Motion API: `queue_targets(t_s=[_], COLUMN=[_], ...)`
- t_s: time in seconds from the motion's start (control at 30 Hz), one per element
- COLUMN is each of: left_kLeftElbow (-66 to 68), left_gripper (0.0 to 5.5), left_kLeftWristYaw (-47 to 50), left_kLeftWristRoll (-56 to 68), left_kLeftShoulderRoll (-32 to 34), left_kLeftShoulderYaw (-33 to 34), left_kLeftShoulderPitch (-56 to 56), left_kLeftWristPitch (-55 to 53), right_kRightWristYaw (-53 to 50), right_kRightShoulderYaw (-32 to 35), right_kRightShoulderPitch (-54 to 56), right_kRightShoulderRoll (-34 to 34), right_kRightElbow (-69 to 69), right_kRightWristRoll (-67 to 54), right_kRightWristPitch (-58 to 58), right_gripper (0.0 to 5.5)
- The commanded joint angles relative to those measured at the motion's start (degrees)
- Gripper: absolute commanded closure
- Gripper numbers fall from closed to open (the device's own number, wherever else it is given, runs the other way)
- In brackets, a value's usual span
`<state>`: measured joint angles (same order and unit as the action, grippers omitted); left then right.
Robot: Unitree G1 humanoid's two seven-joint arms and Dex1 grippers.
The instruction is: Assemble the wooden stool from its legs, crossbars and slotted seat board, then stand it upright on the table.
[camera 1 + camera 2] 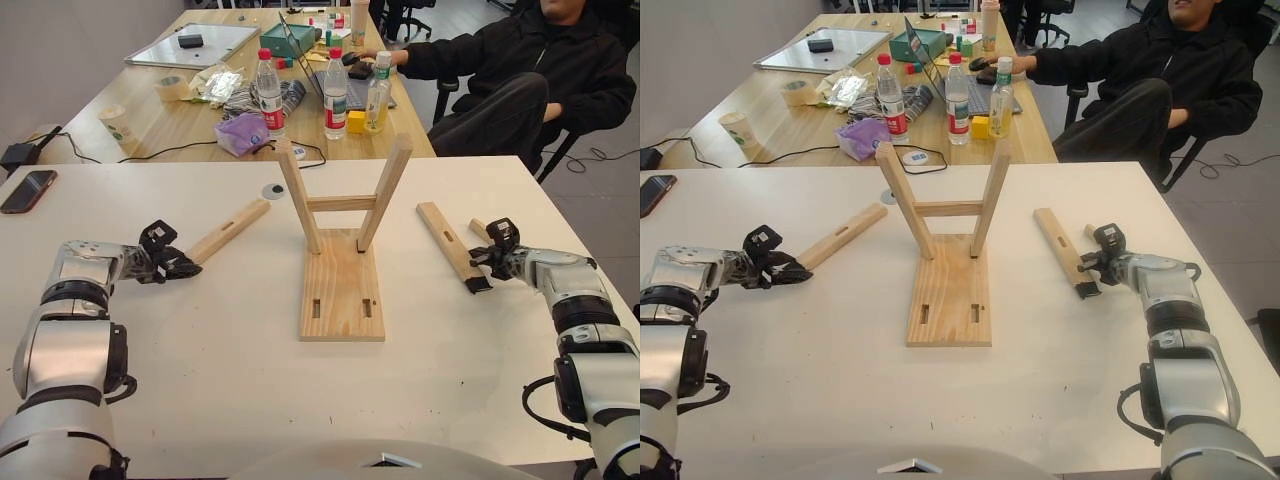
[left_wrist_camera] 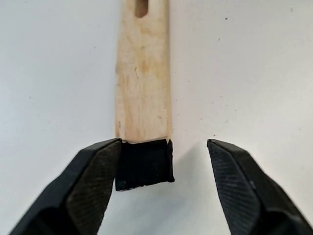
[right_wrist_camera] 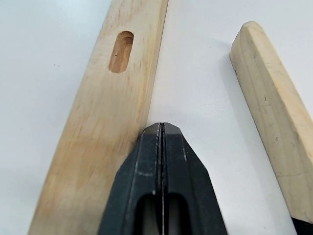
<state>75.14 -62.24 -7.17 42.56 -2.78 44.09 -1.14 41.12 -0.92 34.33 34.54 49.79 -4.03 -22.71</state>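
The slotted seat board (image 1: 342, 290) lies flat mid-table. Two legs stand in its far slots, joined by a crossbar (image 1: 342, 203). A loose leg (image 1: 228, 230) lies to the left, its black-capped end (image 2: 144, 164) between the fingers of my open left gripper (image 2: 164, 143), one finger (image 2: 93, 181) touching the cap's side. To the right lies another loose leg (image 1: 448, 243) with a black cap. My right gripper (image 3: 161, 127) is shut on nothing, its tip on the table against this leg's (image 3: 98, 127) edge. A short rounded wooden piece (image 3: 274, 112) lies on its other side.
A small round disc (image 1: 272, 190) sits behind the seat board, and a phone (image 1: 28, 190) lies at the far left edge. The wooden table (image 1: 150, 125) behind holds bottles (image 1: 336, 95), a laptop and clutter, with a seated person beyond. The near table area is bare.
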Motion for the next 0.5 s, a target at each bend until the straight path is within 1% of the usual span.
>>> queue_targets(t_s=[0.03, 0.17, 0.2, 0.3, 0.4, 0.5], left_kLeftElbow=[0.5, -0.1, -0.2, -1.0, -2.6, -5.5], left_gripper=[2.88, 3.51, 3.57, 4.04, 4.3, 4.39], left_kLeftWristYaw=[0.4, 4.5, 5.3, 5.6, 3.5, -1.8], left_kLeftWristRoll=[0.9, 1.9, 2.1, 3.4, 2.6, 1.9], left_kLeftShoulderRoll=[-1.9, -2.8, -2.9, -2.6, -2.1, -1.2], left_kLeftShoulderYaw=[1.1, 2.3, 2.6, 3.5, 2.0, -0.3], left_kLeftShoulderPitch=[-3.9, -6.1, -6.4, -7.4, -9.4, -12.4], left_kLeftWristPitch=[-2.0, -0.8, -0.7, -0.4, 0.4, 0.2], right_kRightWristYaw=[0.7, 0.8, 0.8, 0.9, 0.9, 0.9], right_kRightShoulderYaw=[-1.3, -1.5, -1.5, -1.7, -1.5, -1.5], right_kRightShoulderPitch=[-1.8, -1.9, -1.7, -1.3, -2.1, -2.2], right_kRightShoulderRoll=[-1.0, -1.2, -1.2, -1.3, -1.1, -1.2], right_kRightElbow=[1.5, 1.8, 1.9, 2.0, 1.5, 1.5], right_kRightWristRoll=[1.4, 1.4, 1.4, 1.4, 1.2, 1.2], right_kRightWristPitch=[-1.9, -1.8, -1.8, -1.8, -1.9, -1.8], right_gripper=[5.5, 5.5, 5.5, 5.5, 5.5, 5.5])
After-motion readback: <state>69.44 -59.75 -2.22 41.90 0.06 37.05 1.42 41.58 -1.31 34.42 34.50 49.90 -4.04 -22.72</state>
